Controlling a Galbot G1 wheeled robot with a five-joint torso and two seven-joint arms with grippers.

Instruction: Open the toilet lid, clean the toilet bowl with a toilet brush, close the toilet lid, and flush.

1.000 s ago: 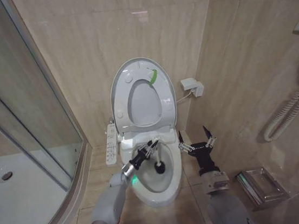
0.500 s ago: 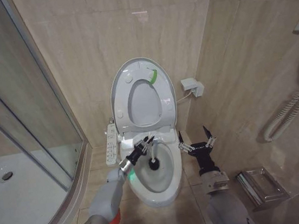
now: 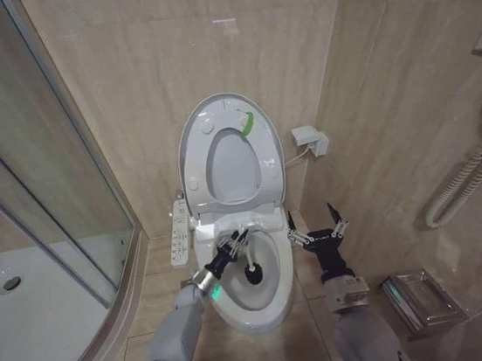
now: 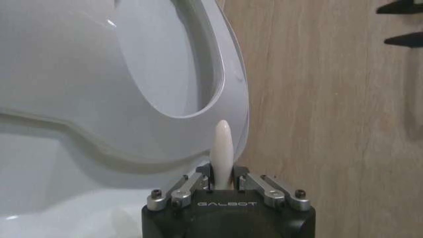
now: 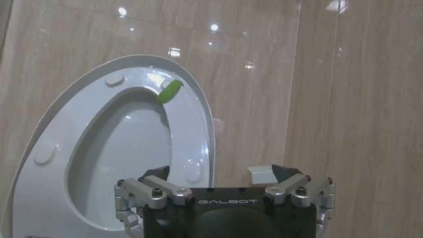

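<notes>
Toilet brush (image 3: 247, 261): light, stiff, slim and likely slippery, best gripped high on its handle, as the left end effector (image 3: 234, 242) does, dark head down in the toilet bowl (image 3: 277, 295). Right end effector (image 3: 317, 227) waits wide beside. Beyond, toilet lid (image 3: 191, 148) stands raised.

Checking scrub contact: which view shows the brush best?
Head view: the brush shows whole, its dark head in the bowl, its handle in the left gripper. Left wrist view shows its handle tip clamped between the fingers.

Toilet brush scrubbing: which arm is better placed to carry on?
Left. The left gripper is shut on the toilet brush, head inside the toilet bowl. The right gripper hangs open beside the bowl, holding nothing.
</notes>
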